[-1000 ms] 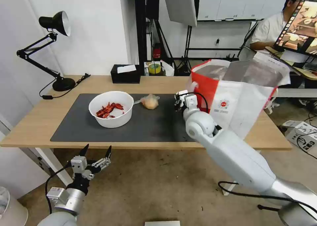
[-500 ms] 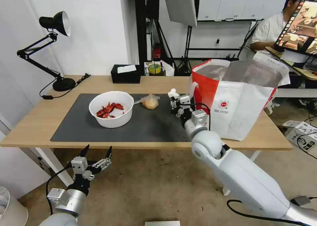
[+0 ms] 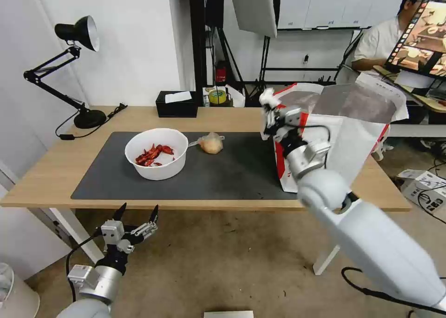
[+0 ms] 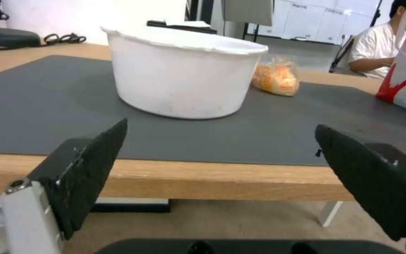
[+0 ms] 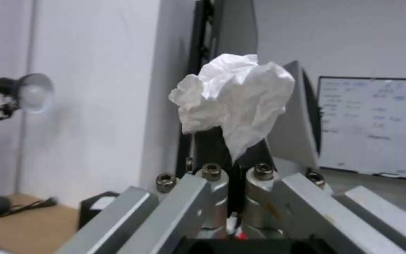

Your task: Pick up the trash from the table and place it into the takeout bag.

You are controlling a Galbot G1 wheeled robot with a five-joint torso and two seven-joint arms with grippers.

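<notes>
1. While the right gripper [image 3: 268, 105] pinches the crumpled tissue [image 5: 233, 102] at the takeout bag's [image 3: 346, 136] near rim, a release here might drop it outside.
2. The tissue is light and creased; the bag is boxy and foil-lined.
3. The left gripper [image 3: 135, 214] hangs spread in front of the table [image 3: 42, 176]; the smooth white bowl [image 3: 157, 153] remains on it.

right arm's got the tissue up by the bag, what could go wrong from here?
1. The right end effector pinches the crumpled tissue by one lower fold only; it could slip out before release.
2. It is at the takeout bag's near rim rather than clearly over the opening, so a release here may fall onto the table.
3. The arm crosses the bag's front wall and could nudge or tip it.
The left end effector is parked open in front of the table edge.
</notes>
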